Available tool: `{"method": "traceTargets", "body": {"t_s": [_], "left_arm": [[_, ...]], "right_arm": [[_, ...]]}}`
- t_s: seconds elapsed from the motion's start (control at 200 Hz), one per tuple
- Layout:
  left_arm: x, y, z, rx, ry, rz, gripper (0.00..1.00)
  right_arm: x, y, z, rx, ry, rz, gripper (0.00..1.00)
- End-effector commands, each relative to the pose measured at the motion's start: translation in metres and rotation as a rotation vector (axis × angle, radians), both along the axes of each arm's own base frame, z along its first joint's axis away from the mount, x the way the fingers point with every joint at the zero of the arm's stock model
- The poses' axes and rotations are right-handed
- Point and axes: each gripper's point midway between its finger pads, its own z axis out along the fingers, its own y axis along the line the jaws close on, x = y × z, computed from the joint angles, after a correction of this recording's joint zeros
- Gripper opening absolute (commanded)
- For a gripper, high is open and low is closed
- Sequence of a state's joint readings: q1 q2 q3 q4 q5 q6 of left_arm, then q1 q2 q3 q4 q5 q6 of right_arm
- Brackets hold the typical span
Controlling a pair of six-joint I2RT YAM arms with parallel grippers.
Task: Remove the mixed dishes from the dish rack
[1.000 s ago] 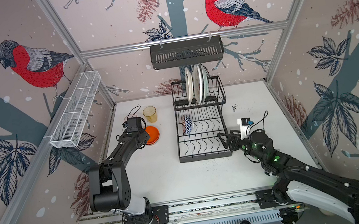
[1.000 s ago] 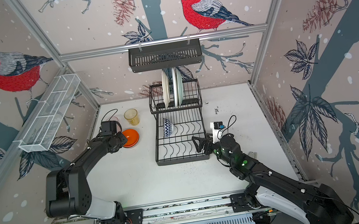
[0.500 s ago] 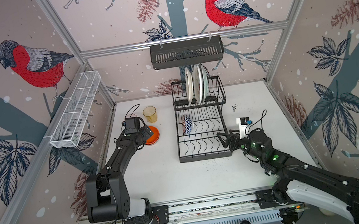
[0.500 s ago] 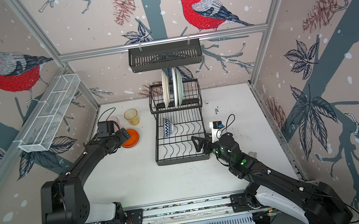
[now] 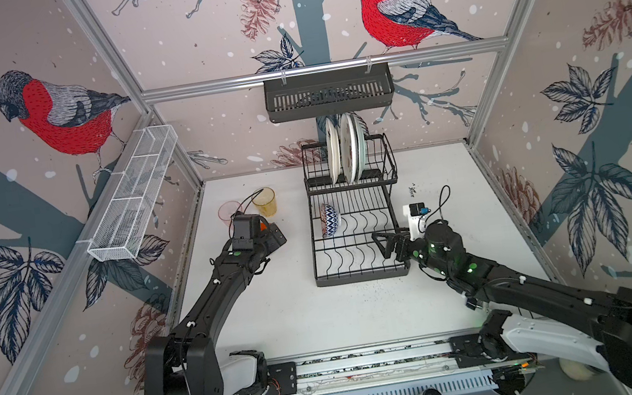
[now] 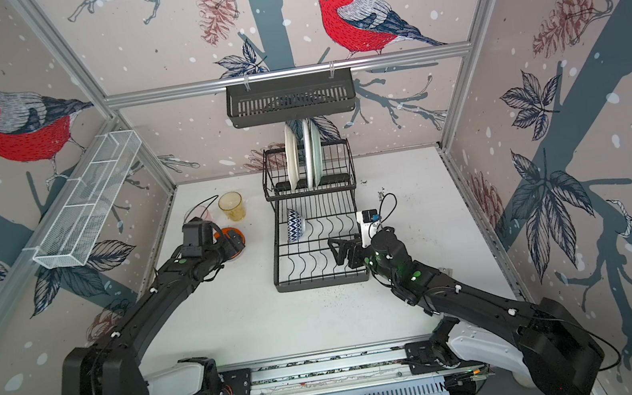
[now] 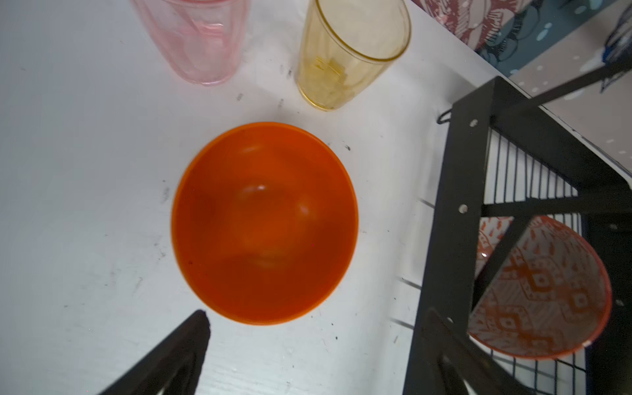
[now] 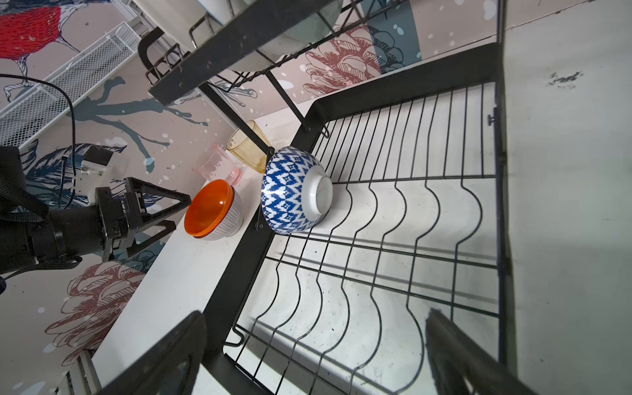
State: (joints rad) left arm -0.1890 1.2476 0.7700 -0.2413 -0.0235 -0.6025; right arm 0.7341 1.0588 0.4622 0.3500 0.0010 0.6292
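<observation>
— Three plates (image 5: 348, 152) on edge in the raised basket of the dish rack (image 5: 359, 277), at the rear of the table (image 5: 315, 320). Cream toward the left, pale mint on the right. Lower tray?

— One blue-patterned bowl (image 8: 290, 191), lying on its side midway along the tray's left side. White foot faces across the tray, and the left wrist view shows a red-orange pattern inside.

— Dishes off the rack?

— Four, all on the table left of the rack. Orange bowl (image 7: 265, 222) sits upright, nested in the white ribbed bowl (image 8: 232, 224), just beside the rack's left rail. Amber tumbler (image 5: 264, 202) and pink tumbler (image 5: 229, 213) stand upright behind the bowls, near each other. Left wrist view shows a gap between them.

— Left arm (image 5: 229, 278)?

— Poised over the orange bowl. Jaws spread wide, grasping nothing. Right wrist view shows the tips beside the bowl's rim, apart from it.

— Right arm (image 5: 485, 279)?

— Low over the front right part of the lower tray. Jaws released and wide, nothing between them. They point toward the blue-patterned bowl, well apart from it.
</observation>
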Motion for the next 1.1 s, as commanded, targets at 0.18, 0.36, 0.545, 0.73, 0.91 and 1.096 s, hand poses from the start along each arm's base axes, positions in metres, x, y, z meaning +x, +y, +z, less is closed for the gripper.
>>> {"method": "traceTargets", "body": {"t_s": [0.18, 0.36, 0.545, 0.73, 0.91, 1.096], "left_arm": [[-0.001, -0.045, 0.012, -0.077, -0.125, -0.133, 0.97], [-0.008, -0.074, 0.008, -0.064, -0.157, -0.226, 0.97], [-0.013, -0.075, 0.011, -0.053, -0.192, -0.249, 0.97], [-0.025, -0.072, 0.018, -0.075, -0.237, -0.253, 0.97], [-0.031, -0.063, 0.026, -0.059, -0.284, -0.228, 0.97], [-0.030, -0.063, 0.020, -0.054, -0.279, -0.232, 0.97]], "right_arm": [[0.015, 0.050, -0.005, -0.034, 0.017, 0.065, 0.99], [0.025, 0.071, 0.002, -0.025, -0.023, 0.100, 0.99], [0.047, 0.088, -0.007, -0.081, -0.004, 0.094, 0.99], [0.066, 0.104, -0.024, -0.096, 0.033, 0.087, 0.99], [0.080, 0.121, -0.038, -0.110, 0.049, 0.094, 0.99], [0.088, 0.129, -0.047, -0.133, -0.003, 0.046, 1.00]]}}
